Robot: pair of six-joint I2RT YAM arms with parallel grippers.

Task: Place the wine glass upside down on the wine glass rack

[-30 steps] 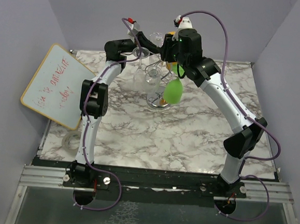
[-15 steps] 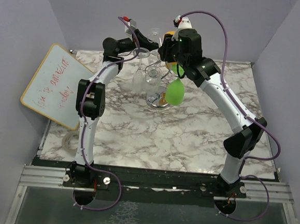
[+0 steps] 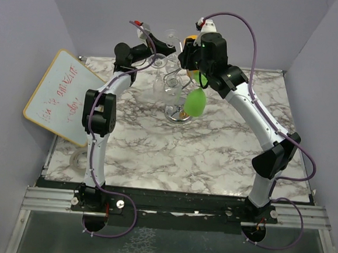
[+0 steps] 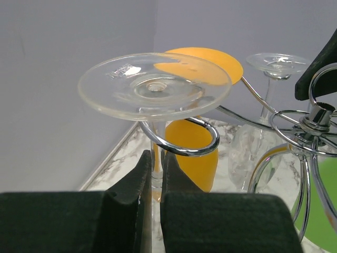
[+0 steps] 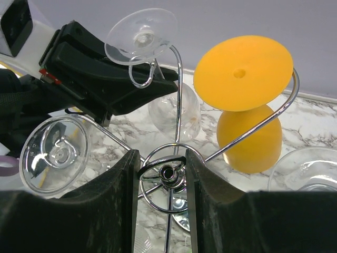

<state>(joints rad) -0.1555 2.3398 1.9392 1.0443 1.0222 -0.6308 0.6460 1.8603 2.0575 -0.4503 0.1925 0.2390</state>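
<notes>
Two claws work at the wine glass rack, which stands at 12 o'clock on the marble desk. The left claw is pressed together on the stem of the clear wine glass. This glass is inverted, foot uppermost. Its stem passes through the curl of a scroll arm at 11 o'clock from the rack's hub. Whether the foot rests on the wire cannot be told. The right claw pinches the hub at the top of the rack, one finger on each side. An orange glass hangs inverted at 1 o'clock from the hub, and a green glass at 5 o'clock. A whiteboard leans at the desk's 9 o'clock edge.
</notes>
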